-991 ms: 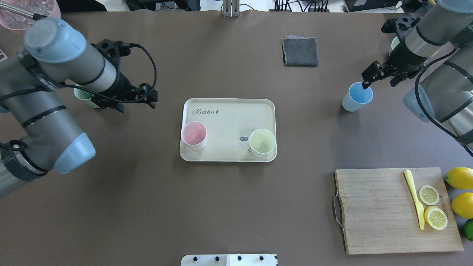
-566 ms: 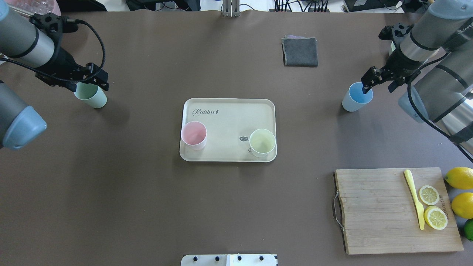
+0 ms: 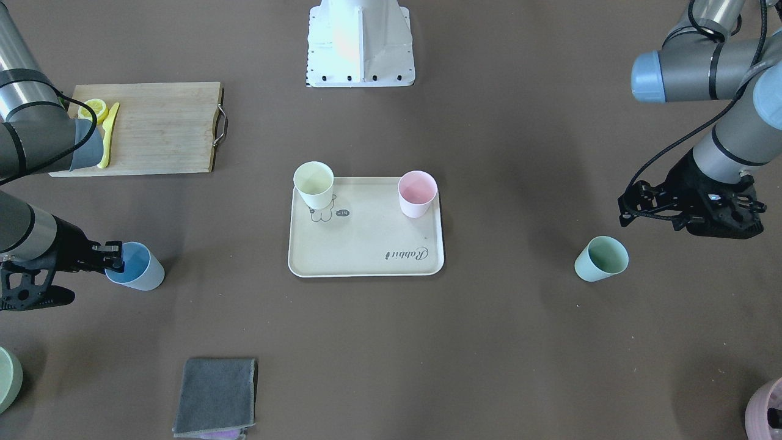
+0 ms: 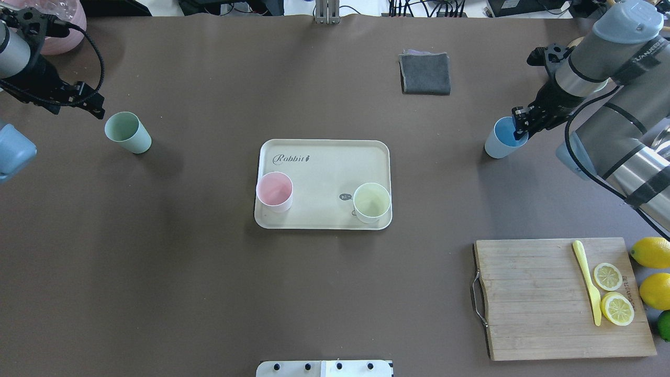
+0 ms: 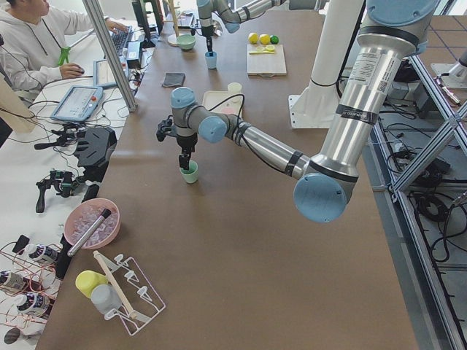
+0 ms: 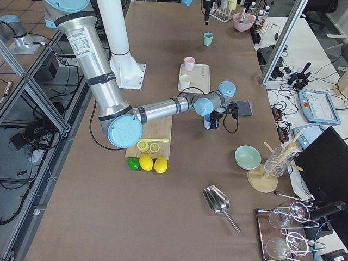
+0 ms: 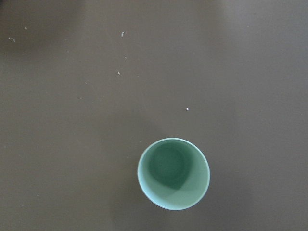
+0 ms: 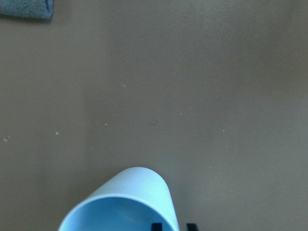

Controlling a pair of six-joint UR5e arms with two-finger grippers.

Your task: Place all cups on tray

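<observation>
The cream tray (image 4: pixel 324 167) lies mid-table with the pink cup (image 4: pixel 274 191) and the pale yellow cup (image 4: pixel 372 202) standing on it. The light blue cup (image 4: pixel 505 137) stands on the table to the tray's right. My right gripper (image 4: pixel 520 125) is closing on its rim, one finger inside and one outside, as the right wrist view (image 8: pixel 172 226) shows. The mint green cup (image 4: pixel 127 132) stands alone at far left. My left gripper (image 4: pixel 78 107) is open and empty, just up-left of it. The left wrist view shows only that cup (image 7: pixel 173 173).
A folded grey cloth (image 4: pixel 425 73) lies at the back. A wooden cutting board (image 4: pixel 528 298) with lemon slices and a yellow knife sits front right, whole lemons (image 4: pixel 651 251) beside it. A pink bowl (image 4: pixel 57 21) stands at the back left corner.
My left gripper swept left, from right of the mint green cup, over it, to its left. My right gripper stayed at the blue cup and its jaws narrowed on the rim.
</observation>
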